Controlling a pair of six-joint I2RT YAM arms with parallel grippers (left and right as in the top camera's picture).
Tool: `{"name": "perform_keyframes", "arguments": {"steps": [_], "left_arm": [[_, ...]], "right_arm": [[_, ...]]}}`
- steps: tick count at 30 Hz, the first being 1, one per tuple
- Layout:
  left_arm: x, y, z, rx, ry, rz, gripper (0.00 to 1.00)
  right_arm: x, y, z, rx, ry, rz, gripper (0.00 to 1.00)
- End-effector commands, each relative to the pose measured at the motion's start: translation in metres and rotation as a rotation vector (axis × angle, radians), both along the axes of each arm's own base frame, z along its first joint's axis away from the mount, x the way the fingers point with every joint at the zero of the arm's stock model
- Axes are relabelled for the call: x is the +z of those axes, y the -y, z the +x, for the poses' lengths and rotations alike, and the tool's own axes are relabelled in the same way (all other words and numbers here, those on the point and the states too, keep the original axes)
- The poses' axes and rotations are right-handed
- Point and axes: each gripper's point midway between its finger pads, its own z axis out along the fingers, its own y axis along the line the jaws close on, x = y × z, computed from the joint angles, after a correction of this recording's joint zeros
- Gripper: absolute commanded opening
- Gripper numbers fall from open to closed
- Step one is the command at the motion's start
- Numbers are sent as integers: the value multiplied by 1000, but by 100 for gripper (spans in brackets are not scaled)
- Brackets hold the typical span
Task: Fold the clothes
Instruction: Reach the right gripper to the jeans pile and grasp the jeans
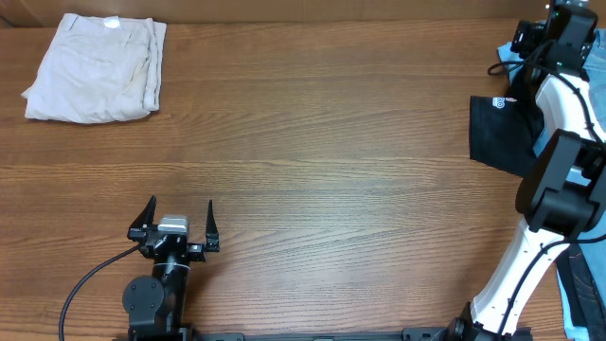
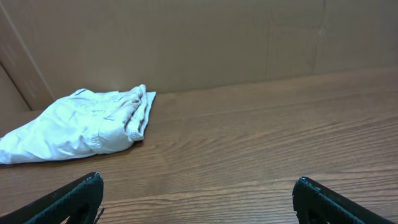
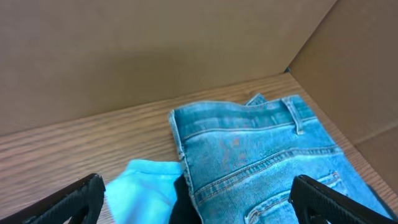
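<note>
Wood-grain table fills the overhead view. Beige trousers lie folded at 10 o'clock. Left claw sits at 7 o'clock, fingers spread wide, holding nothing, well apart from the trousers. Black tee lies at 3 o'clock, partly under the right arm, which reaches up to 1 o'clock. A sliver of pale blue beside its wrist may be cloth, too small to tell

Left wrist: both fingers stand at the lower corners, spread, with bare table between them. The trousers lie at 10 o'clock, near a cardboard wall

Right wrist: right claw is spread above folded jeans, whose waistband points toward 12 o'clock. A pale-blue garment lies at 7 o'clock, just beside the jeans, with black cloth between them
</note>
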Motion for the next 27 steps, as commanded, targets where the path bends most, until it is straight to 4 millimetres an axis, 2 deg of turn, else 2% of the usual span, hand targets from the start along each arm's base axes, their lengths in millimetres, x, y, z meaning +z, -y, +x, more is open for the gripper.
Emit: {"name": "perform_keyframes", "arguments": {"steps": [1,8,16,23,27], "left_arm": [[0,1,0,-6,5,-3,100],[0,1,0,-6,5,-3,100],[0,1,0,-6,5,-3,100],[0,1,0,-6,5,-3,100],[0,1,0,-6,5,-3,100]], "right_arm": [[-11,25,-4,-41,-13,-29,100],[-39,48,-19,-66,-79,-12,100],[-81,36,-27,51,-249,-48,100],[-84,33,-26,70,-265,-62,100],[-87,40,-30,56,-268,-56,100]]}}
